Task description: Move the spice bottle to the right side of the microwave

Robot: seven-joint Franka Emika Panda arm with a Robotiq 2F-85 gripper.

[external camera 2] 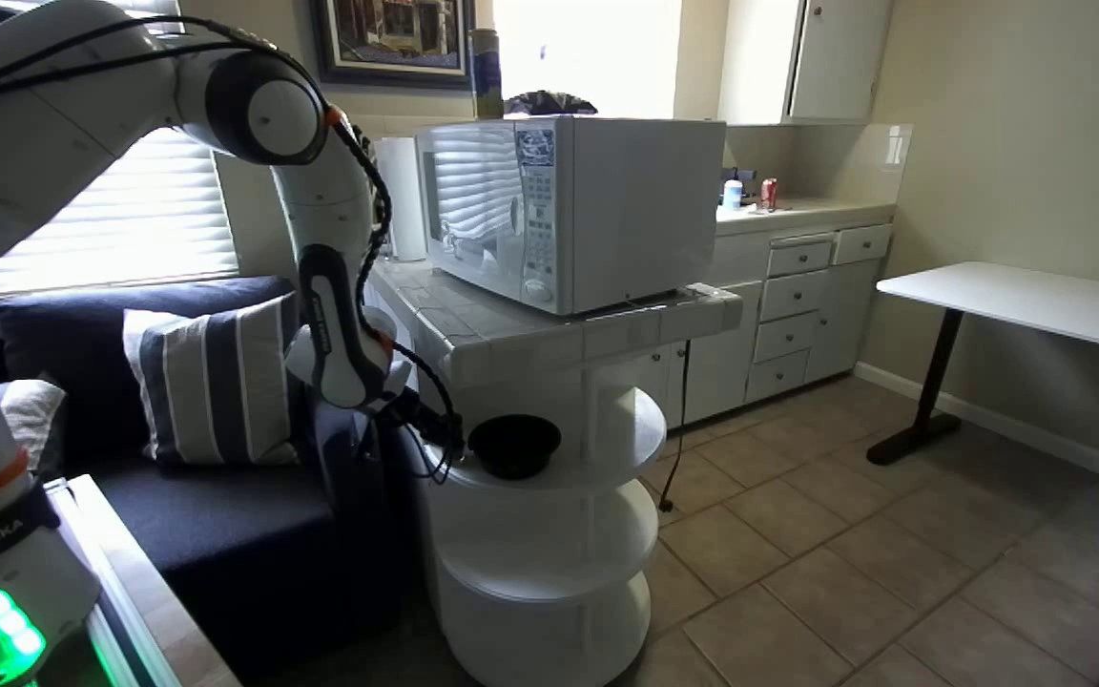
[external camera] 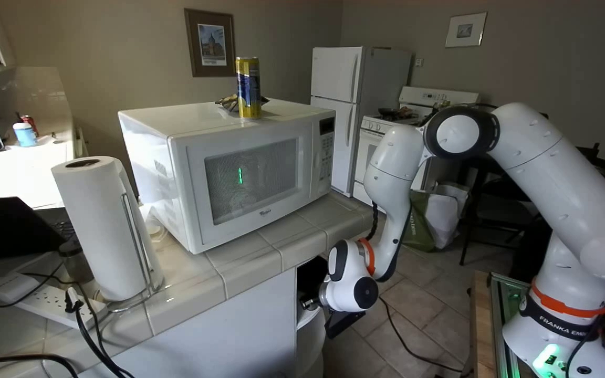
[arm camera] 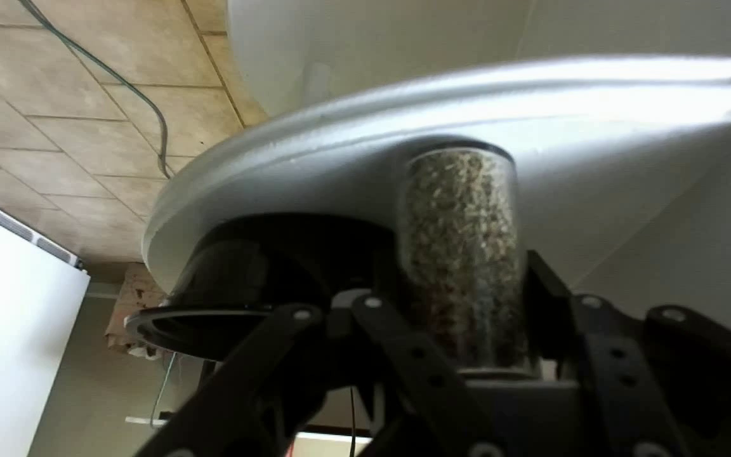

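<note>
The spice bottle is a glass jar full of speckled seasoning. In the wrist view, which stands upside down, it is between the fingers of my gripper, with both pads against its sides. Its base is at or very close to the white shelf; I cannot tell if it touches. Its cap end is mostly hidden by the gripper. In an exterior view my gripper reaches in at the rounded shelf below the counter; the bottle is hidden there. The white microwave stands on the tiled counter above; its side also shows.
A black bowl is right beside the bottle on the shelf; it also shows in an exterior view. The counter edge overhangs the shelf. A paper towel roll, a short dark jar and a power strip are left of the microwave.
</note>
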